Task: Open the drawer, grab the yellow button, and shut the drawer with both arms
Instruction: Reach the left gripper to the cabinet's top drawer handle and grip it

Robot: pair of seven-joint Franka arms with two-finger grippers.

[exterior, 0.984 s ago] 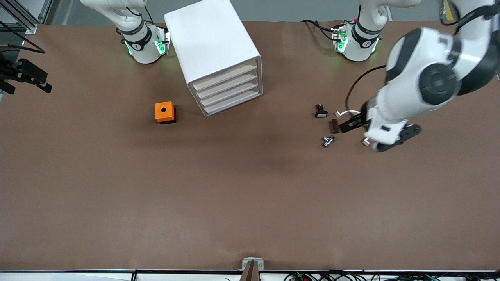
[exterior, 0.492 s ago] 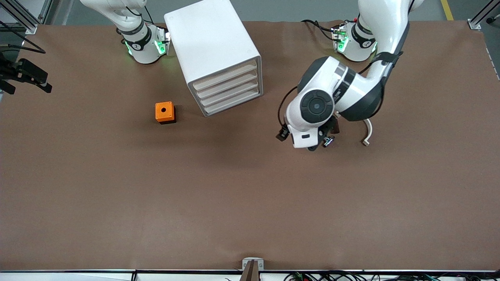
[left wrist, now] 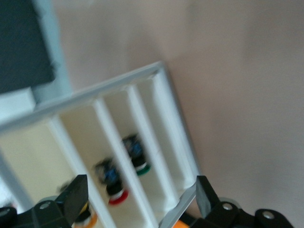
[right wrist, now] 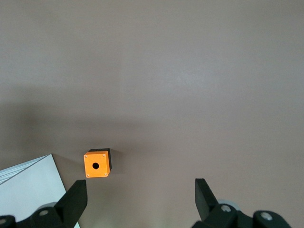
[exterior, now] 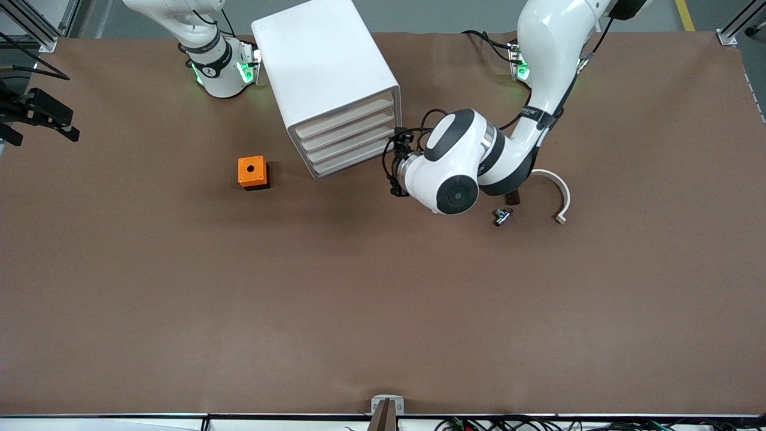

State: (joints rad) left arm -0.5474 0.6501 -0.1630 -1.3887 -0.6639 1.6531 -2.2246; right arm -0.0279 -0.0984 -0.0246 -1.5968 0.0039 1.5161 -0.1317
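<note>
The white cabinet (exterior: 326, 66) stands near the right arm's base, and its four drawers, the topmost drawer (exterior: 346, 112) among them, look shut. My left gripper (exterior: 397, 167) is open just in front of the drawer fronts. In the left wrist view (left wrist: 140, 197) the fronts (left wrist: 142, 128) show as white slats with small buttons between them: one green-ringed (left wrist: 137, 156), one red-ringed (left wrist: 113, 183), and an orange-yellow button (left wrist: 86, 216) partly hidden by a finger (left wrist: 76, 192). My right gripper (right wrist: 141, 202) is open and empty, high over the table near the orange box (right wrist: 97, 164).
The orange cube box (exterior: 253, 172) sits beside the cabinet, toward the right arm's end. A small metal part (exterior: 502, 215), a brown piece (exterior: 512, 197) and a white curved strip (exterior: 561, 194) lie by the left arm's elbow.
My left arm has swung from the left arm's end of the table across to the cabinet's drawer fronts. The white curved strip has not shifted. The cabinet and the orange box have not moved.
</note>
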